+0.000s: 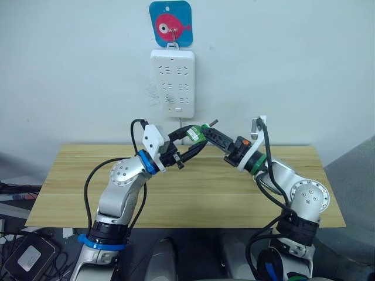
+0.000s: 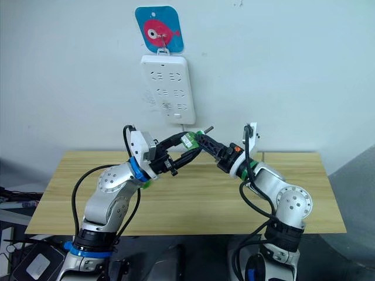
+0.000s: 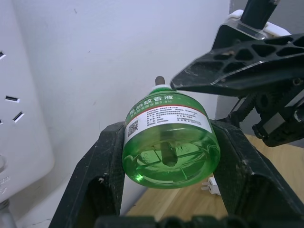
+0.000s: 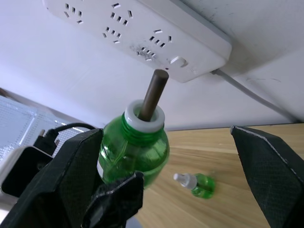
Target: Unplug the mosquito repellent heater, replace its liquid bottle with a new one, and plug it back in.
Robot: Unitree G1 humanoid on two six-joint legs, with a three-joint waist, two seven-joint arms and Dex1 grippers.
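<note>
My left gripper is shut on a green liquid bottle with a white label and a dark wick, held in the air above the back of the table, just below the power strip. In the right wrist view the bottle has no cap and its wick points up toward the strip. My right gripper meets it from the other side, open, with its fingers spread wide around the bottle's neck. One right finger lies against the bottle's shoulder. The mosquito repellent heater is partly hidden.
The white power strip hangs on the wall under a blue fish hook, its sockets bare. A second green bottle with a white cap lies on the wooden table. A small white piece shows behind the held bottle; it is part of the heater.
</note>
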